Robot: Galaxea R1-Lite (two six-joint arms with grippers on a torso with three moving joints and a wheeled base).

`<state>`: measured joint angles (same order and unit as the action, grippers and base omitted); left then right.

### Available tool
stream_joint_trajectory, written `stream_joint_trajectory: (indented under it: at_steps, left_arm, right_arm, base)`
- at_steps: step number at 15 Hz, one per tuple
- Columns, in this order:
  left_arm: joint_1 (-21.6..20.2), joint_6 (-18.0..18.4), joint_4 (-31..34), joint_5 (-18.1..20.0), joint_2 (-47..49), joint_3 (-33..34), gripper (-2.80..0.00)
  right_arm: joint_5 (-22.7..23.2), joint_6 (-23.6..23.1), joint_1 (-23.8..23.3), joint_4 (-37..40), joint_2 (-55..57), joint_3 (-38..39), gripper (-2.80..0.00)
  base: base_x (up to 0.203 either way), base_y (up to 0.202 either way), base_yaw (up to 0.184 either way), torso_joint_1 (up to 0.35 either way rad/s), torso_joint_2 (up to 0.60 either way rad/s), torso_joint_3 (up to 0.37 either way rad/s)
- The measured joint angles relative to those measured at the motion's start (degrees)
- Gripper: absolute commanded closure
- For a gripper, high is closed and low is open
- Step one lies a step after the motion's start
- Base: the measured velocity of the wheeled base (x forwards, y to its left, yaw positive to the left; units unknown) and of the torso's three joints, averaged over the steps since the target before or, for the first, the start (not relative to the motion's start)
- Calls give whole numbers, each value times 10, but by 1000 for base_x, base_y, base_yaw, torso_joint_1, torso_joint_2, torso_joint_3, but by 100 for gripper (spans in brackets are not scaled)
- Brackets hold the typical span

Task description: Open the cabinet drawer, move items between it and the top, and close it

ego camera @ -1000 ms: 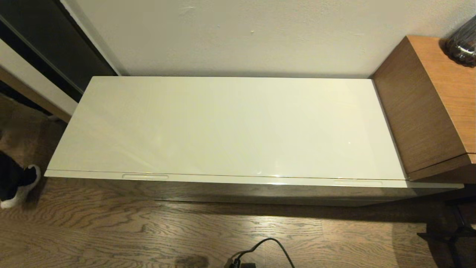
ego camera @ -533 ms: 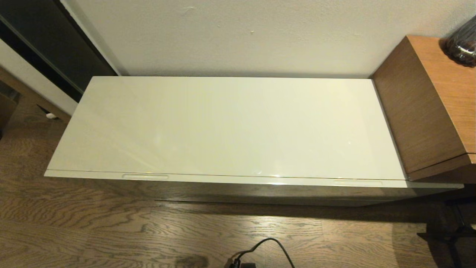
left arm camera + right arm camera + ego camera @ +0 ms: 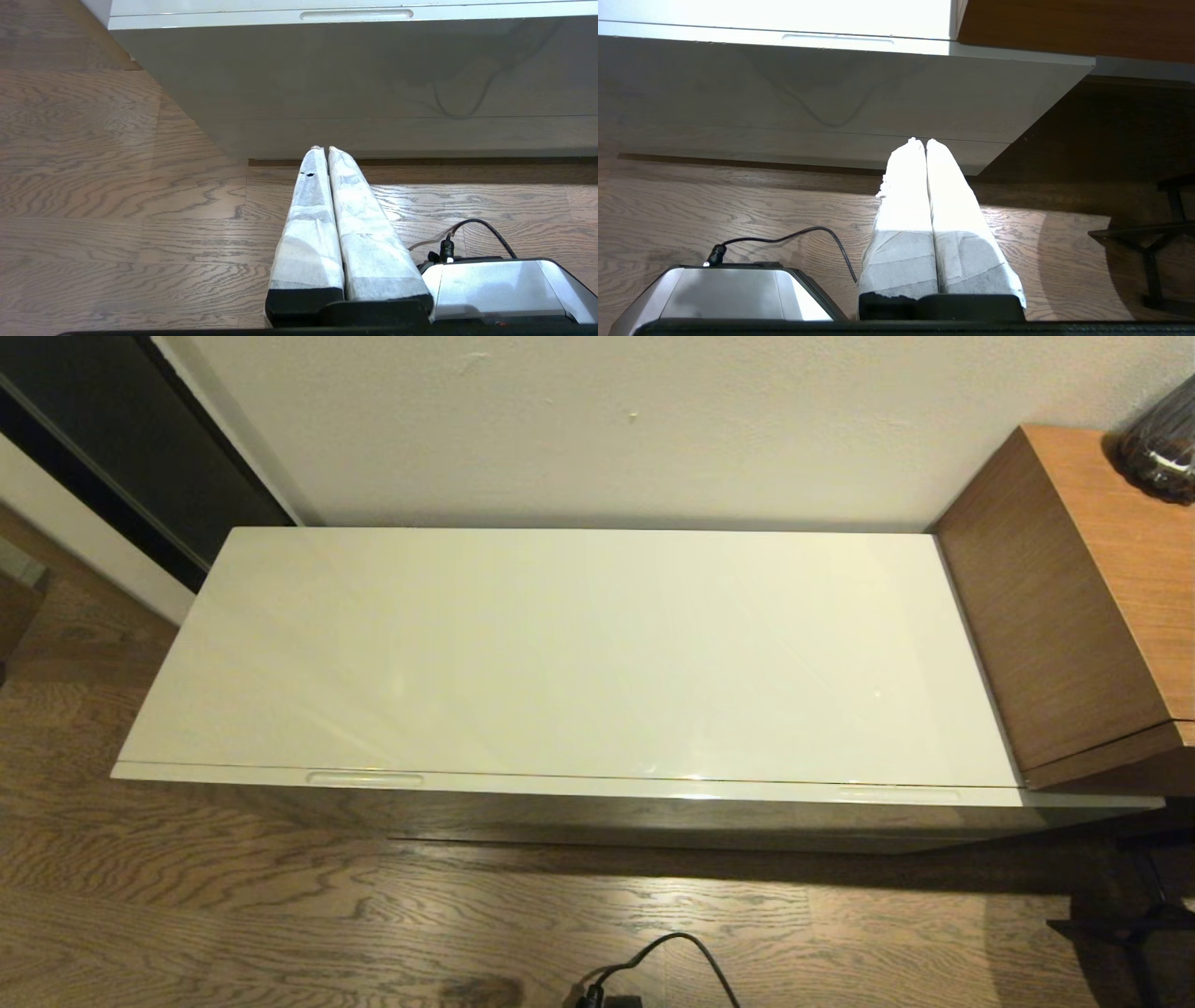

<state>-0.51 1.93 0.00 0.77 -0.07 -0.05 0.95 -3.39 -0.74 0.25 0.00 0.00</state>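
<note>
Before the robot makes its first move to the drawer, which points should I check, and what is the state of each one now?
1. The cabinet drawer is fully closed, front flush under the top: ok.
2. The handle slots are free, nothing blocks them: ok.
3. The top is bare, no items lie on it: ok.
4. Left gripper is shut and holds nothing, low before the cabinet front: not ok for gripping, open first.
5. Right gripper is shut and holds nothing, low near the cabinet's right end: same.
6. Items inside the drawer: cannot tell, drawer is closed.
</note>
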Motion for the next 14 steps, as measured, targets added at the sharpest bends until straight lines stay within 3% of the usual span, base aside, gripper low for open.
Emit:
stream_joint_trajectory:
  at_steps: [3, 6, 14]
  left_arm:
    - [0, 0, 0, 0, 0, 0, 0]
    - [0, 0, 0, 0, 0, 0, 0]
    - [0, 0, 0, 0, 0, 0, 0]
  right_arm:
    - [-1, 0, 0, 1, 0, 0, 0]
    - [-5, 31, 0, -1, 0, 0, 0]
    - [-7, 33, 0, -1, 0, -5, 0]
  base:
    - [0, 0, 0, 0, 0, 0]
    - [0, 0, 0, 0, 0, 0]
    - [0, 0, 0, 0, 0, 0]
